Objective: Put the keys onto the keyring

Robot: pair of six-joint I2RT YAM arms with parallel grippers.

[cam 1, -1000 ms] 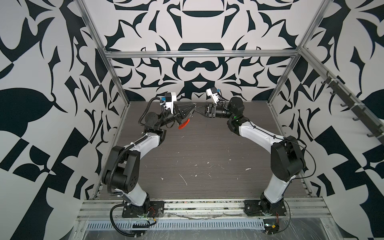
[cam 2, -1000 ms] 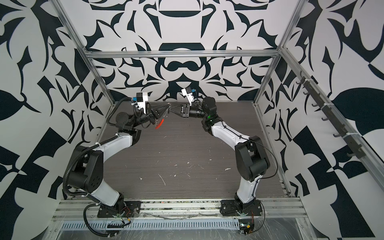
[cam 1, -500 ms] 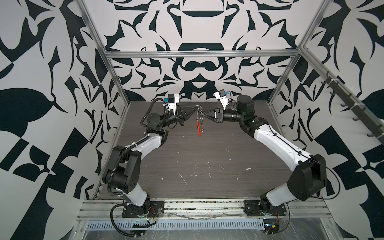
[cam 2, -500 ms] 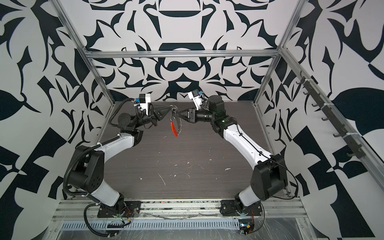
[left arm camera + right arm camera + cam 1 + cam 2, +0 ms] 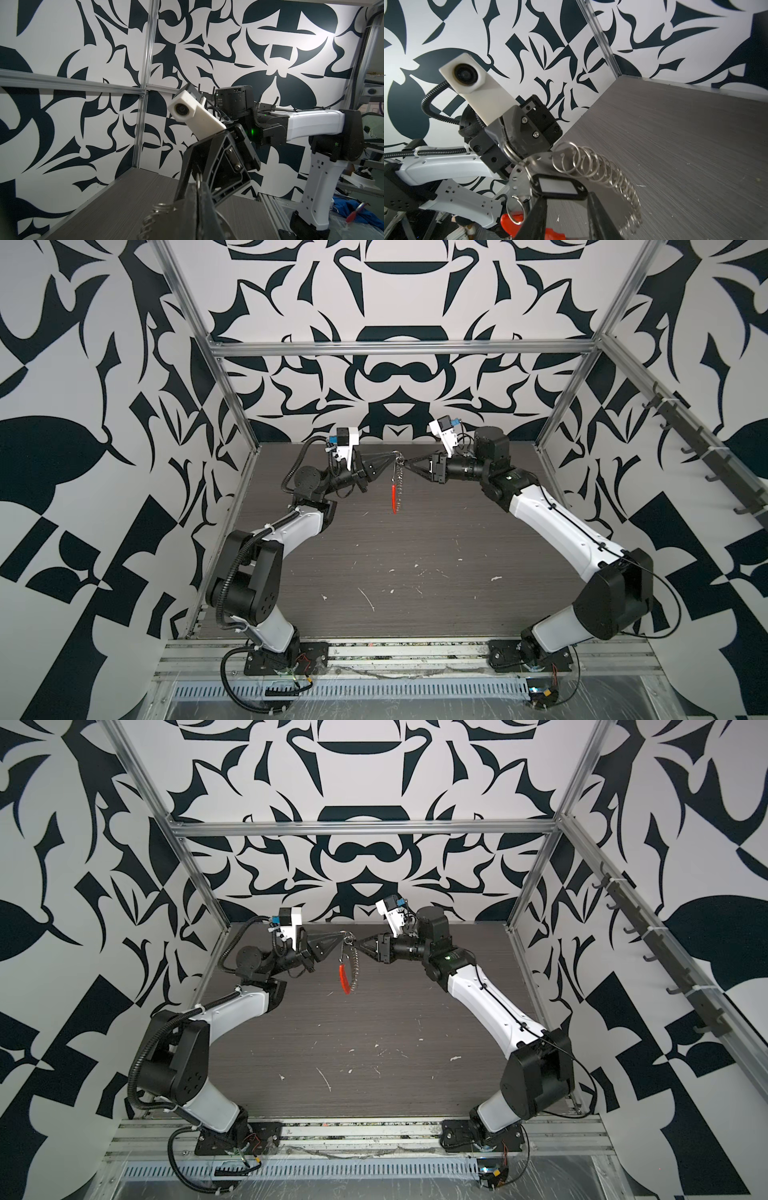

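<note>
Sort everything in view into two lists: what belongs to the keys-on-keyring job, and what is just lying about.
Job: keyring, hanging from the shut left gripper; black key tag; right gripper, fingertips at the tag.
Lying about: white scraps on the table; hook rail on the side wall; blue cloth beyond the frame.

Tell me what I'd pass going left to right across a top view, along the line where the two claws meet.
left wrist camera → left gripper → keyring → right gripper → right wrist camera
</note>
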